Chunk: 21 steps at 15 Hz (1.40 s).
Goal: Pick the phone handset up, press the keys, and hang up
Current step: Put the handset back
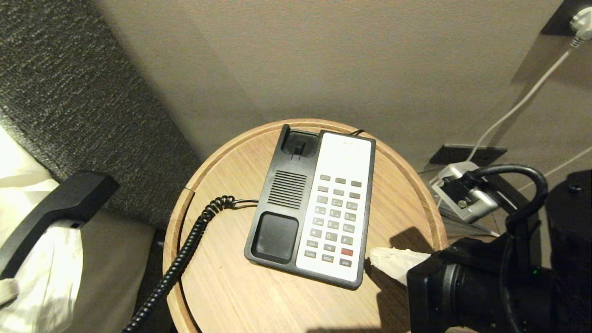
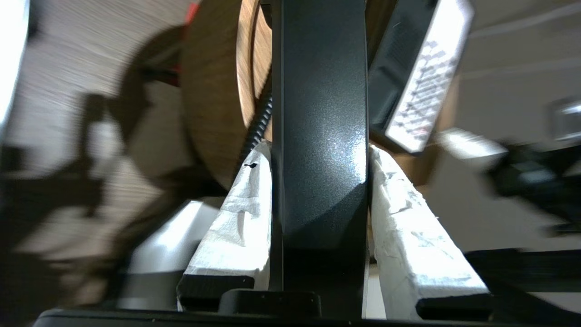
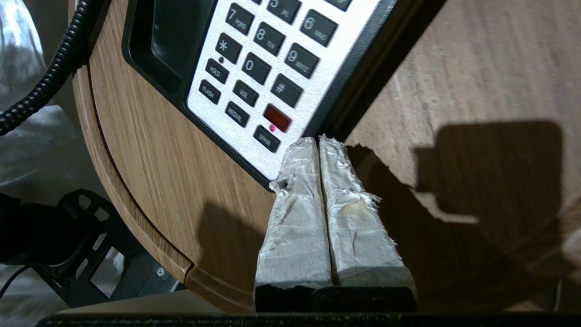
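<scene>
The phone handset (image 2: pixel 320 136) is off its cradle, held out to the left of the round wooden worktop (image 1: pixel 222 296), with the left gripper (image 2: pixel 320 218) pinching its narrow middle between taped fingers (image 2: pixel 408 236). It looks like stiff, smooth, fairly light plastic, so the waist between the thick ends seems the safest hold; the springy coiled cord (image 1: pixel 185 254) will likely tug as it moves. The right gripper (image 3: pixel 320 150) has its fingers pressed together, tips at the near corner of the phone base (image 1: pixel 282 194), just beside the keys (image 1: pixel 335 217). The base sits flat but may slide when pushed. A dark upholstered panel (image 1: pixel 69 92) and plain wall (image 1: pixel 347 60) crowd close behind.
</scene>
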Available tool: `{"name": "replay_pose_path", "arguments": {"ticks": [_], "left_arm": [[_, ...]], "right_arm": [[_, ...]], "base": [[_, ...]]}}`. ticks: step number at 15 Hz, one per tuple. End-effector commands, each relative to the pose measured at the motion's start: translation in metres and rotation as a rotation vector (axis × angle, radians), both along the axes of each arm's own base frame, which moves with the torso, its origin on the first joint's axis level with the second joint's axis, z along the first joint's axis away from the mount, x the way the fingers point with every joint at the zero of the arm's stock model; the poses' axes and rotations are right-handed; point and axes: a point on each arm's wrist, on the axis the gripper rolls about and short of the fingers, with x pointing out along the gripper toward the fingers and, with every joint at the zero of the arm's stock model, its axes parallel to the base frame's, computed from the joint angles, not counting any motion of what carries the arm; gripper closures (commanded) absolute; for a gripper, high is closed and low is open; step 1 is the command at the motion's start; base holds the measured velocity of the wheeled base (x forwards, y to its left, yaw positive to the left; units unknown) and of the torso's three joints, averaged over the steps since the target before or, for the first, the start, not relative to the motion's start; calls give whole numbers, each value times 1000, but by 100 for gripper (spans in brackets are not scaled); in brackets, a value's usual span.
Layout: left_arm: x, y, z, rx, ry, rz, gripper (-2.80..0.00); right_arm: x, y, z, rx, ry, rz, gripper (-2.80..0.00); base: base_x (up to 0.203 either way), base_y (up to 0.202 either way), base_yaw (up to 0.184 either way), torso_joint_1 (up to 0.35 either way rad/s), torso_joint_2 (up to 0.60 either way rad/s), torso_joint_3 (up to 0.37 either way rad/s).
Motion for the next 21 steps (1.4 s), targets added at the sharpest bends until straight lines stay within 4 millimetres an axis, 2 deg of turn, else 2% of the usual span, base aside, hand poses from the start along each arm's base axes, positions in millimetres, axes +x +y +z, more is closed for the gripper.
{"name": "replay_pose_path", "arguments": {"ticks": [1,4,7,10,12,16,21], "left_arm": [[25,-29,6,158,26,-3,0],[59,-68,28,219,-11,-3,0],[94,-111,61,244,-65,3,0],[116,-152,73,288,-93,12,0],[115,-169,69,329,-97,-18,0],[93,-193,62,419,-148,-83,0],[92,-202,53,536,-190,-5,0]], "right_arm": [[0,-18,8,39,-19,-40,0],[-8,-43,9,67,-36,-72,0],[-10,-68,19,95,-57,-141,0],[-14,-79,25,126,-76,-161,0],[-16,-82,27,136,-83,-163,0],[-20,-88,27,143,-85,-166,0],[-24,-94,24,142,-80,-170,0]], "base": [[0,0,0,0,0,0],[0,0,0,0,0,0],[0,0,0,0,0,0],[0,0,0,0,0,0],[0,0,0,0,0,0],[0,0,0,0,0,0],[0,0,0,0,0,0]]}}
